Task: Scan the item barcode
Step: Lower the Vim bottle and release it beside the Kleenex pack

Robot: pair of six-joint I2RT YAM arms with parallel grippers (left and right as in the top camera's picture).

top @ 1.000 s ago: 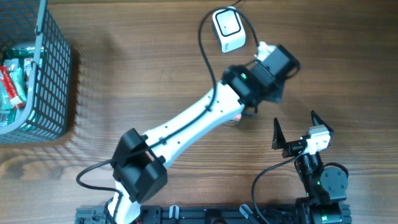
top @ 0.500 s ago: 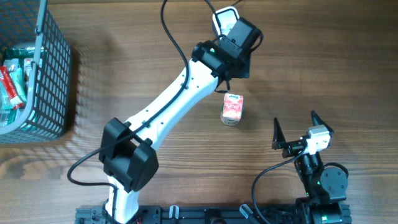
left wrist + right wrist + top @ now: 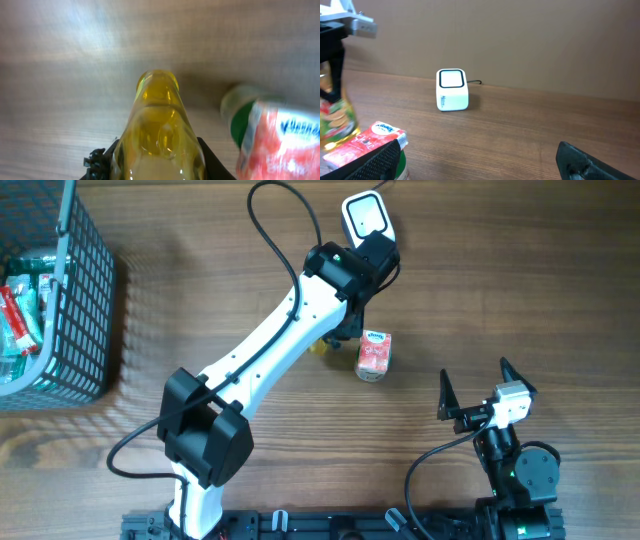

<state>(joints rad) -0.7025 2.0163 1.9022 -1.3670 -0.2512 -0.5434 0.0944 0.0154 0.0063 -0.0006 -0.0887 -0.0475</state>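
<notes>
My left gripper [image 3: 158,169] is shut on a clear bottle of yellow liquid [image 3: 157,125]; its black fingers [image 3: 106,161] press both sides of it. The bottle's base points at the wooden table. From overhead only a yellow bit of the bottle [image 3: 319,346] shows under the left wrist [image 3: 350,275], just left of a red and white pack [image 3: 374,354]. The white barcode scanner [image 3: 366,221] sits just beyond the wrist. In the right wrist view, the scanner [image 3: 452,90] stands alone with its window up. My right gripper [image 3: 474,373] rests open near the front right, holding nothing.
A grey wire basket [image 3: 72,300] with several packaged goods stands at the left edge. The wrist's black cable [image 3: 280,220] loops over the table behind the left arm. The red pack [image 3: 366,141] lies by the right gripper's left finger.
The left arm swung left from beside the scanner, uncovering the red pack, then drew back a little toward it. The yellow bottle now shows beside the pack. The right arm stayed still.
</notes>
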